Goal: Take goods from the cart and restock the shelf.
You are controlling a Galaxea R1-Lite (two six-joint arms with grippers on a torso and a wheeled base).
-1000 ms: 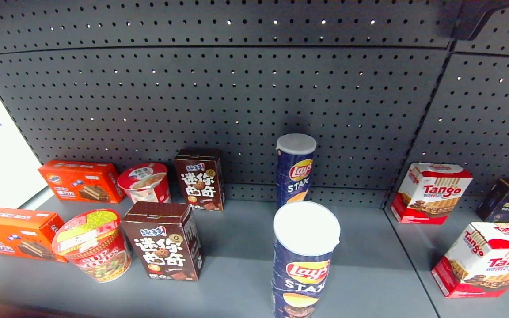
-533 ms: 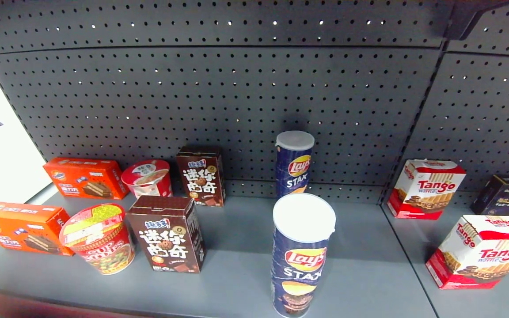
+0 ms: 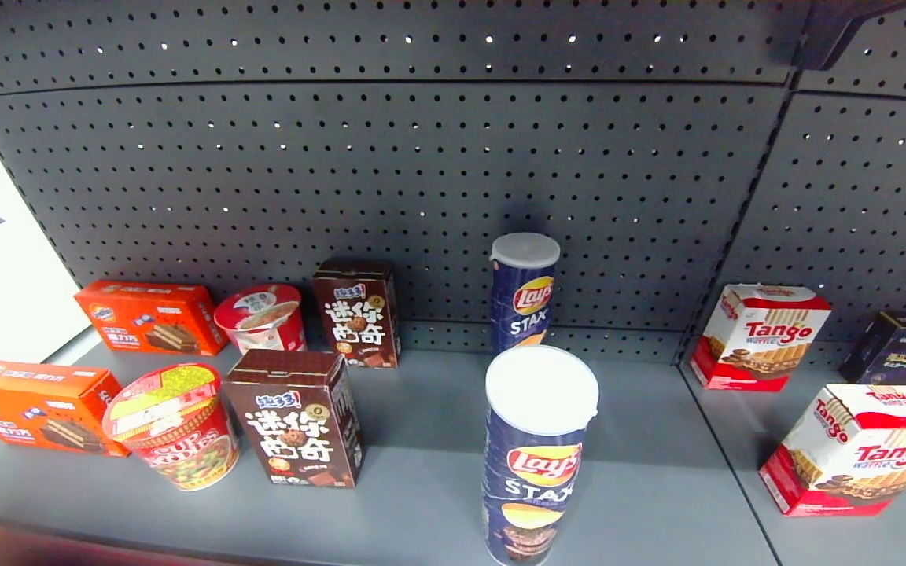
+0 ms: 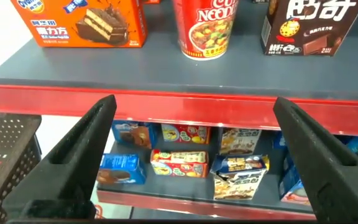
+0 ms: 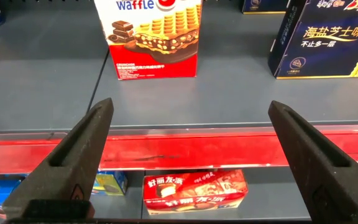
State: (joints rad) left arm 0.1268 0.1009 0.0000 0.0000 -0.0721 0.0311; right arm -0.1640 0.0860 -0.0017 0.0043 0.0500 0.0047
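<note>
The grey shelf (image 3: 421,472) holds two tall blue chip cans, one at the front (image 3: 539,456) and one at the back (image 3: 524,295). Left of them stand two brown cookie boxes (image 3: 300,420), two red noodle cups (image 3: 174,428) and two orange cake boxes (image 3: 32,405). Wafer boxes (image 3: 862,448) sit in the right bay. My left gripper (image 4: 194,106) hangs open and empty in front of the shelf's red front edge (image 4: 185,102), below the noodle cup (image 4: 204,28). My right gripper (image 5: 190,107) is open and empty before the wafer box (image 5: 154,37).
A perforated back panel (image 3: 421,196) closes the shelf behind. A lower shelf with several snack boxes (image 4: 179,162) lies under the red edge. A black mesh basket (image 4: 5,155) is beside my left gripper. A dark blue box (image 5: 328,37) stands near the wafer box.
The whole head picture has shifted a little, so the camera moved; the goods on the shelf have kept their places.
</note>
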